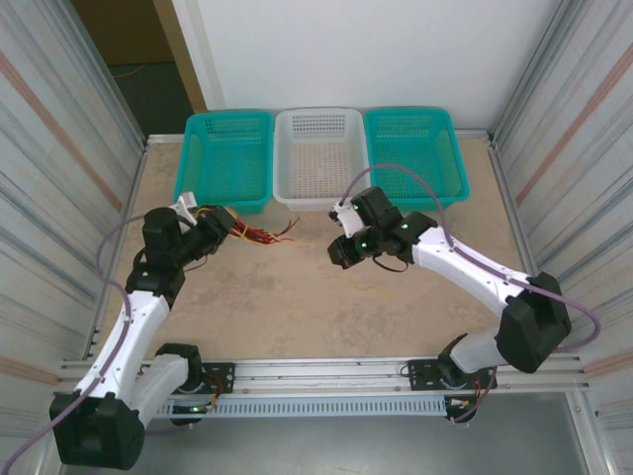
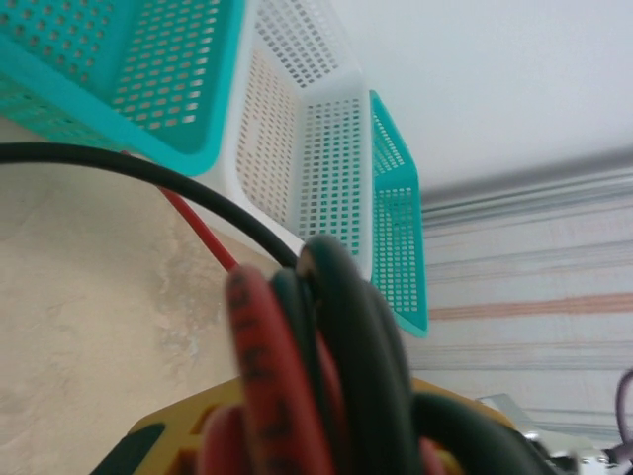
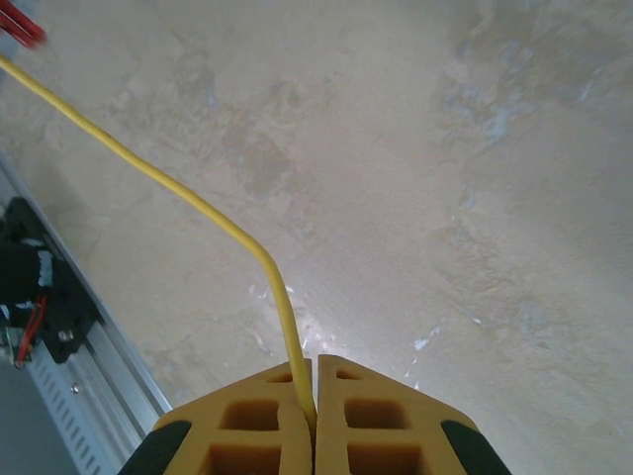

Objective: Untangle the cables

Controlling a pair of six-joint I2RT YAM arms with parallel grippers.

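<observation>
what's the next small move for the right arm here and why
Probably draw the right gripper slowly rightward, away from the left gripper. Its jaws are shut on the yellow cable, which runs off toward the red cable ends, while the left one holds the red and black bundle. Pulling apart should slide the yellow strand out.

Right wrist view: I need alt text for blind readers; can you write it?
The right gripper is shut on a yellow cable, which arcs up-left across the beige table toward red cables at the corner.
</observation>
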